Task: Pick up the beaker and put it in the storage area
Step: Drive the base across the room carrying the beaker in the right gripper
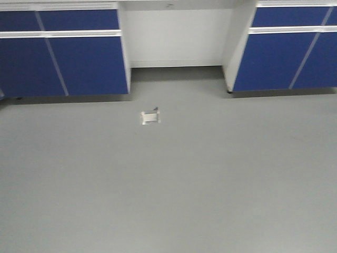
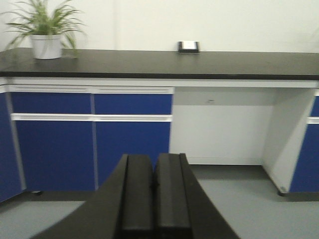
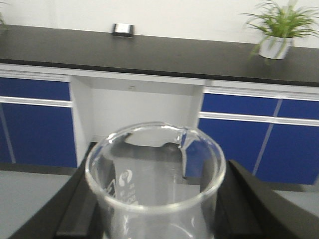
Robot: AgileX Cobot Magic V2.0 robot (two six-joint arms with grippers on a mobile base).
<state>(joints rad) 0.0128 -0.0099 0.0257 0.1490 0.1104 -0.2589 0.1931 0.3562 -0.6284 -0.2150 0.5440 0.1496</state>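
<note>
Item: beaker (image 3: 155, 179) — clear glass, clamped upright in right tool (image 3: 159, 211); left tool (image 2: 155, 194) pinched together, empty. Bare black worktop (image 3: 174, 55) well apart — risk: smooth glass slipping if the base jolts.

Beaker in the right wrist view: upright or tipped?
Upright. The beaker stands rim-up in the right gripper, its rim parallel to the benchtop behind.

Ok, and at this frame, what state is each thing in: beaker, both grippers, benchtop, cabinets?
beaker, upright, looks empty, held off the bench.
right gripper, shut on the beaker.
left gripper, shut, holding nothing.
storage benchtop, no beaker on it yet; it bears a socket box and a potted plant.
cabinet doors, closed.
</note>
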